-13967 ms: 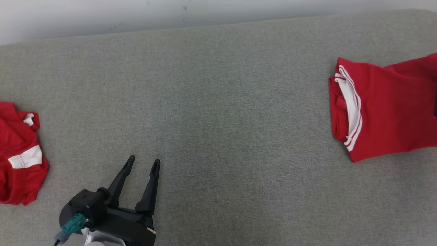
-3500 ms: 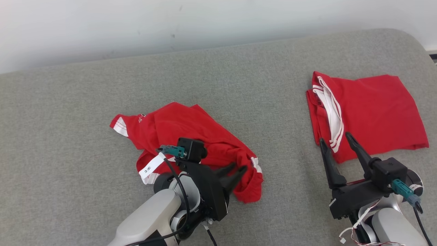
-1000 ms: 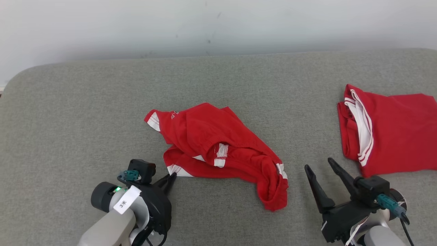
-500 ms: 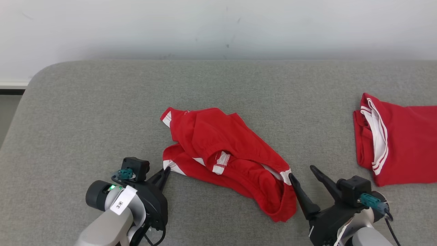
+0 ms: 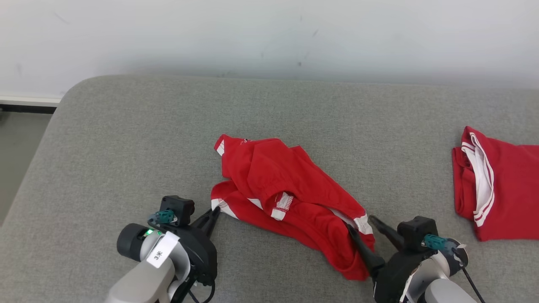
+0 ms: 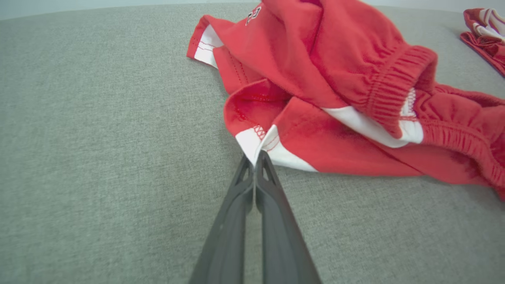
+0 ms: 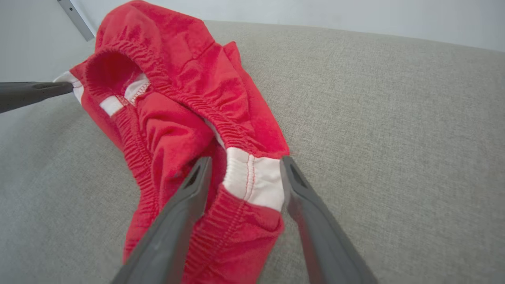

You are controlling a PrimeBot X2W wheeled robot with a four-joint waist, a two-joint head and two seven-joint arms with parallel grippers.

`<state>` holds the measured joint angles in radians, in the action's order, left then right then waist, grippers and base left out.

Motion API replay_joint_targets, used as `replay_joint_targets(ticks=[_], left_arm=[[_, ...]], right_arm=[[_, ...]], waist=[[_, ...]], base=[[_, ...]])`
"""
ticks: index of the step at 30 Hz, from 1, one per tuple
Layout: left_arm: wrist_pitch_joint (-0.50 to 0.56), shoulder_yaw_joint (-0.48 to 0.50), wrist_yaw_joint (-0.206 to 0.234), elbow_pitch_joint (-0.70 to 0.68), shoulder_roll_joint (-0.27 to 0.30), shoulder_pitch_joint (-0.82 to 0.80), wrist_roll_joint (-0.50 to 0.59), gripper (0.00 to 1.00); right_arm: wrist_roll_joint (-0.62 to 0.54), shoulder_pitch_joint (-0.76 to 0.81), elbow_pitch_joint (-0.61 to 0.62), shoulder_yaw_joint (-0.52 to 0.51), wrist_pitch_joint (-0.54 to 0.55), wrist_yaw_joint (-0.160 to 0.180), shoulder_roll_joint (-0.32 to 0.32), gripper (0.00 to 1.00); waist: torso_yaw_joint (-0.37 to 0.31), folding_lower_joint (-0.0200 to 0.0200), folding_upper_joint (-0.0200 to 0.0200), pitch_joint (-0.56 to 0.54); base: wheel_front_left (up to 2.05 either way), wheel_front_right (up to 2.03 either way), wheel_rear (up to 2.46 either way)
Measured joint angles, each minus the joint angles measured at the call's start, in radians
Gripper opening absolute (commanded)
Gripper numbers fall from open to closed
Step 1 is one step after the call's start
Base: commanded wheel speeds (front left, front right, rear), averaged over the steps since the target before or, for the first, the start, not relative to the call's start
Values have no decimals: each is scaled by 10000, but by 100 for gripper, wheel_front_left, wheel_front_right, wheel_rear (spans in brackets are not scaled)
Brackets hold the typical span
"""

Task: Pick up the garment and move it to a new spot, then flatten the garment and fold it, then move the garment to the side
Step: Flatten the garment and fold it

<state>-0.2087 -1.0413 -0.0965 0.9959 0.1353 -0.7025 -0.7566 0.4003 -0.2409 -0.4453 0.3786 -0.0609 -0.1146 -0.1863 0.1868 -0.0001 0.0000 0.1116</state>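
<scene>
A crumpled red garment (image 5: 278, 181) with white trim lies near the middle of the grey fabric-covered table (image 5: 126, 139), bunched into a ridge that runs from the far left towards the near right in the head view. The left gripper (image 5: 214, 213) is at the garment's near left corner, its two dark fingers pressed together on the white-trimmed hem; the left wrist view shows the left gripper (image 6: 255, 162) with the tips pinching that corner of white and red cloth right at the table's surface. The right gripper (image 5: 363, 225) is at the garment's near right end with its fingers spread wide, one lying over the red cloth and the other just beside the white band. In the right wrist view the right gripper (image 7: 244, 165) straddles a fold of elastic waistband with a white patch between the fingers, which have not closed on the cloth. A dark finger of the left gripper (image 7: 35, 94) also shows at the far side of the garment (image 7: 185, 79) in that view. A white label (image 5: 159, 255) hangs on the left wrist. Well apart, at the right edge of the head view, lies a second, folded garment (image 5: 505, 189), red with white stripes. A pale wall (image 5: 252, 33) rises behind the table
</scene>
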Motion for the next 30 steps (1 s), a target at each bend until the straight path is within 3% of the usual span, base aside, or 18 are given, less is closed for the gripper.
replay_joint_targets(ticks=[1,2,8,20,30], left_arm=[[-2,-15,-2,2,-50,0,8,0],[-8,-25,-4,6,-88,0,8,0],[-119,-13,-4,146,-59,33,6,0],[-226,274,-27,297,265,398,-96,0],[-313,318,-84,71,251,452,-96,0]], right_arm=[[-27,-15,-113,50,90,0,-19,9],[-48,-23,-198,71,132,0,-29,0],[-8,-282,-441,46,291,-12,12,0],[1741,-382,-247,-2240,-642,13,-201,0],[2102,-83,-111,-2761,-897,226,-309,0]], waist=[[36,1,0,-9],[72,1,0,-14],[178,1,0,-63],[-120,1,0,-354],[-321,1,0,-442]], base=[[0,0,0],[0,0,0],[0,0,0],[0,0,0],[0,0,0]])
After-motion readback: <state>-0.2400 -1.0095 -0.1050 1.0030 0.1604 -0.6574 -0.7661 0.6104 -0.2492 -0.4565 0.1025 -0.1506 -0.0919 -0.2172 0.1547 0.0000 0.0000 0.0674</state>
